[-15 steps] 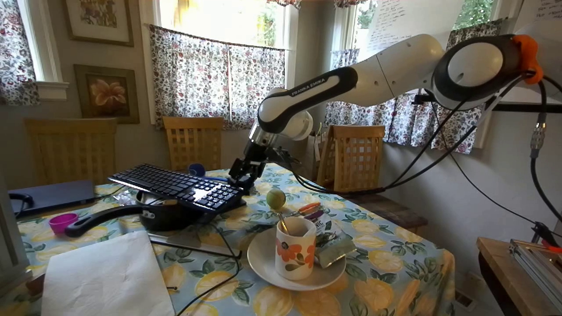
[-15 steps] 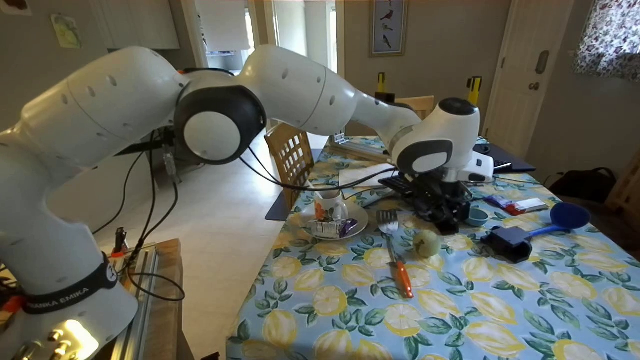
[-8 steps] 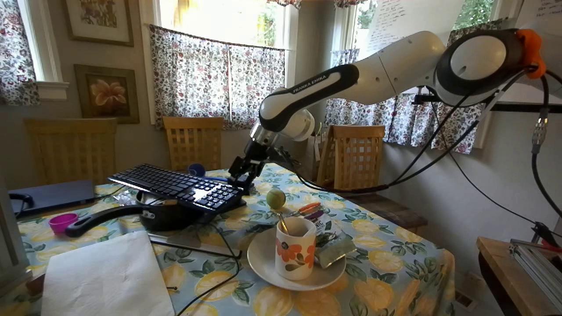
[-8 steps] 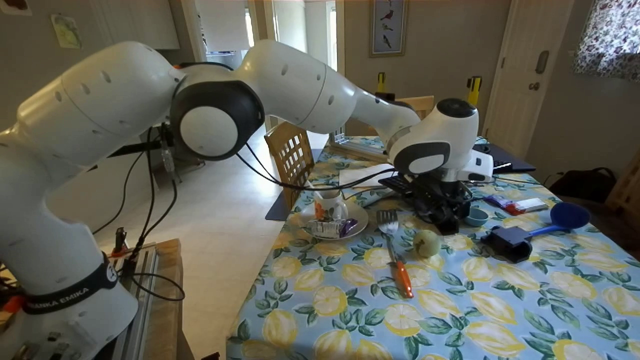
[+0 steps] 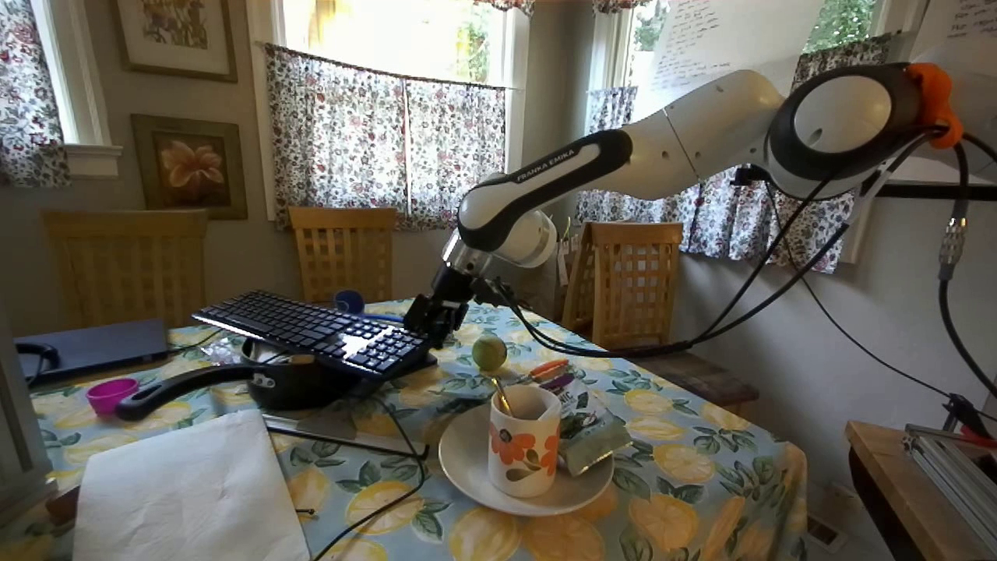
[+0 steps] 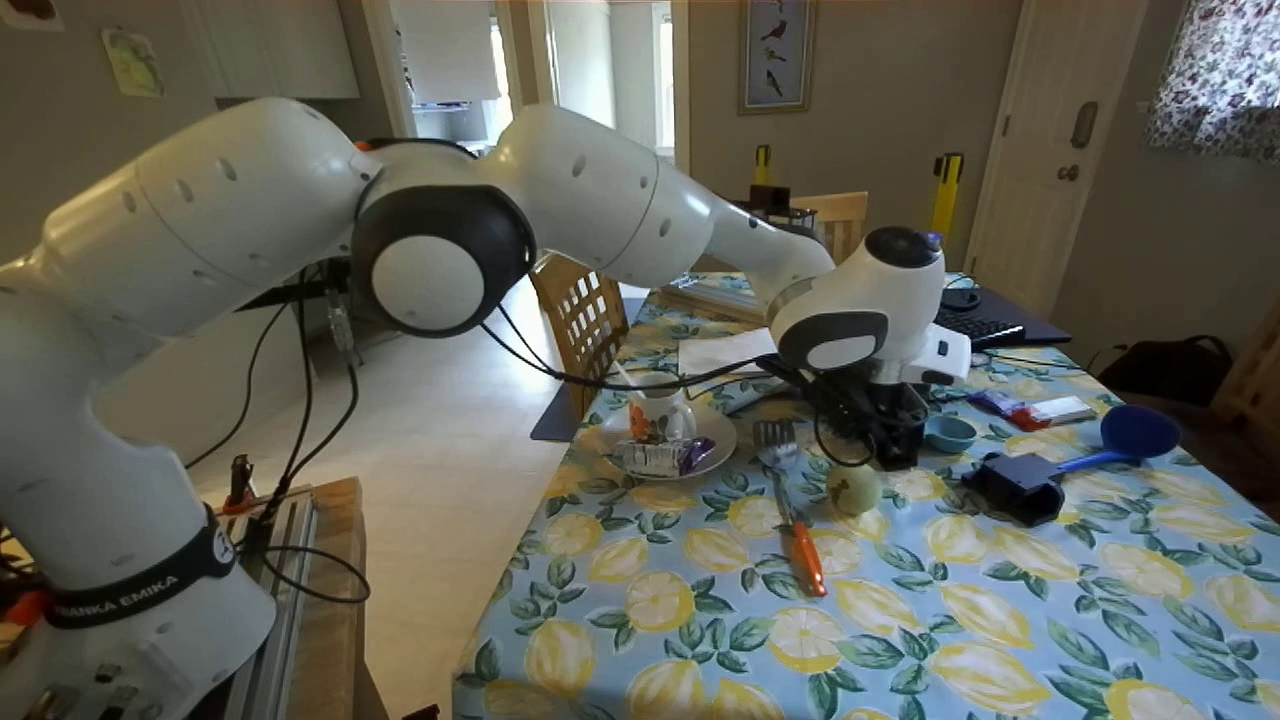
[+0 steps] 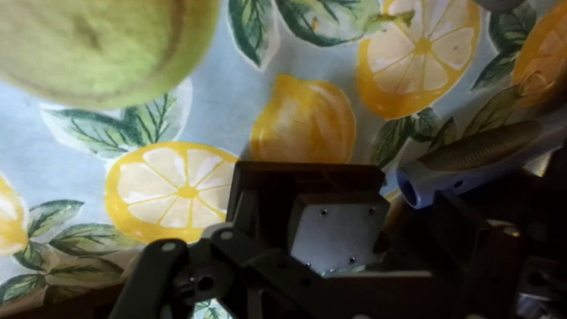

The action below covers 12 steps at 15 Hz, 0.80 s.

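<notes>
My gripper hangs low over the table beside the raised right end of a black keyboard. In the wrist view my gripper has its dark fingers spread to left and right. Between them is a dark boxy thing with a grey screwed plate; shadow hides whether a finger touches it. A round green ball or fruit lies nearby, and also shows in an exterior view. A grey-blue tubular handle lies beside the right finger. In an exterior view my gripper is a dark shape.
A fork with an orange handle, a small blue bowl and a blue ladle lie around the gripper. A flowered mug stands on a saucer. The keyboard rests on a black pan.
The arm rose slightly half a second ago and is now lower, with the wrist brought down. The cable by the gripper hangs lower. The things on the table have not visibly moved.
</notes>
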Each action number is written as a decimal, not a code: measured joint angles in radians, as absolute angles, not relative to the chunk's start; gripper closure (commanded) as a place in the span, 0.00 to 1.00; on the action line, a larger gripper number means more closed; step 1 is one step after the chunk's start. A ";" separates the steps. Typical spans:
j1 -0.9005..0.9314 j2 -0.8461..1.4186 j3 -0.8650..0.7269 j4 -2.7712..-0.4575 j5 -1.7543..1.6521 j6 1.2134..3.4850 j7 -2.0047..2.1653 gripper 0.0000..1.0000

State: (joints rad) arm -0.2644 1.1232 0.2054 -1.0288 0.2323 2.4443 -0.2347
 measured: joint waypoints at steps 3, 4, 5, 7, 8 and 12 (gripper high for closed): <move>-0.262 1.141 0.200 -1.019 0.232 2.453 -0.230 0.00; -0.261 1.147 0.198 -1.016 0.232 2.464 -0.224 0.00; -0.258 1.150 0.196 -1.016 0.232 2.480 -0.215 0.00; -0.252 1.152 0.191 -1.015 0.232 2.506 -0.188 0.00; -0.245 1.152 0.185 -1.015 0.232 2.519 -0.172 0.00; -0.232 1.152 0.172 -1.015 0.232 2.531 -0.150 0.00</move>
State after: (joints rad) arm -0.2323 1.1520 0.1720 -1.0146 0.2318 2.5308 -0.1502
